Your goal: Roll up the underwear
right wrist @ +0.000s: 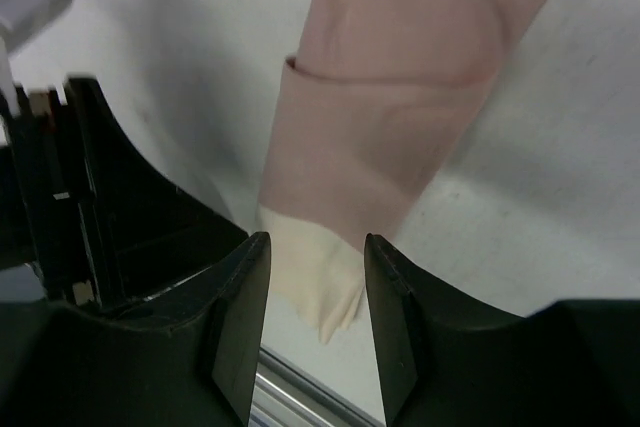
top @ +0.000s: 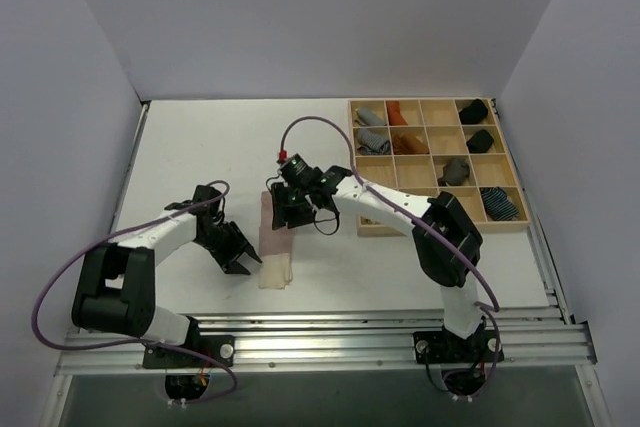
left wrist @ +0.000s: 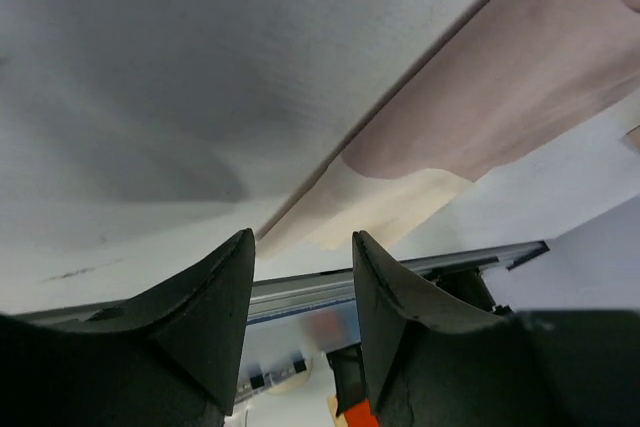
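Observation:
The underwear [top: 276,237] is a dusty pink brief folded into a long narrow strip on the white table, its beige part [top: 274,275] toward the near edge. My left gripper [top: 240,259] sits low just left of the strip's near end, open and empty. The left wrist view has the pink cloth [left wrist: 500,97] and beige end [left wrist: 380,202] beyond the left gripper [left wrist: 300,247]. My right gripper [top: 290,209] hovers over the strip's far end, open. Its wrist view shows the folded underwear [right wrist: 380,117] lying flat, nothing gripped by the right gripper [right wrist: 317,247].
A wooden divided tray [top: 435,101] stands at the back right. It holds grey [top: 372,115], rust [top: 400,114], black [top: 472,110] and blue-striped [top: 498,204] rolls. A metal rail [top: 320,332] runs along the near table edge. Grey walls close in both sides.

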You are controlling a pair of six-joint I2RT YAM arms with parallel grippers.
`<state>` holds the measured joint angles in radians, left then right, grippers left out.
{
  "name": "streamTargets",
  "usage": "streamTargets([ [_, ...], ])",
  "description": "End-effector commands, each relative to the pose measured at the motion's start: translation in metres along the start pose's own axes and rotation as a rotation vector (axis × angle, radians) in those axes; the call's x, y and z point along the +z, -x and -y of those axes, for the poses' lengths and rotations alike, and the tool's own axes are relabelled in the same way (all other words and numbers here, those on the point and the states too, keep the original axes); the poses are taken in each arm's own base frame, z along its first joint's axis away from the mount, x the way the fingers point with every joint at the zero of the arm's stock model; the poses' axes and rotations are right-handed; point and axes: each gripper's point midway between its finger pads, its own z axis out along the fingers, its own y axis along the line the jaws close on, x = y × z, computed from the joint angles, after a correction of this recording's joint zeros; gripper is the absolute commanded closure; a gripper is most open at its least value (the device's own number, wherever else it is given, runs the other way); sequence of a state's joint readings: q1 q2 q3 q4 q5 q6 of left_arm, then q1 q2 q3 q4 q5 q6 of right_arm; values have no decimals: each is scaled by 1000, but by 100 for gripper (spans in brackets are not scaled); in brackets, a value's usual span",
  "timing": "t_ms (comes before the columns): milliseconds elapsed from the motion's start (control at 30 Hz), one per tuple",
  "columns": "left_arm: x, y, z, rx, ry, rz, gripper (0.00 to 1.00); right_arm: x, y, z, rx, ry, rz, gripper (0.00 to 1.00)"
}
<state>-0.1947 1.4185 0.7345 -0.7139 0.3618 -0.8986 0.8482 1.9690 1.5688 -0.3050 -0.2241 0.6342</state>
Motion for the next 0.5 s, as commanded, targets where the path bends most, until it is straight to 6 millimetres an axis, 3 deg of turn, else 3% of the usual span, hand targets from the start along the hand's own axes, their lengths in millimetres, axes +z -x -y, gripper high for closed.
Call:
streamTargets([
  [0,10,-1,31,92,-173,-70,48,5,-44,-6,9,-20,-55,61],
  [33,14,-3,27,86,-164,-88,48,10,-59,0,23,-29,-84,61],
  [100,17,-2,22,95,-154,-79,48,12,-69,-2,19,-22,-89,61],
  [133,16,-3,22,100,-158,-76,48,15,-79,6,27,-47,-102,61],
  [467,39,-19,-4,70,-141,-135,50,10,-104,3,42,-12,-118,61],
])
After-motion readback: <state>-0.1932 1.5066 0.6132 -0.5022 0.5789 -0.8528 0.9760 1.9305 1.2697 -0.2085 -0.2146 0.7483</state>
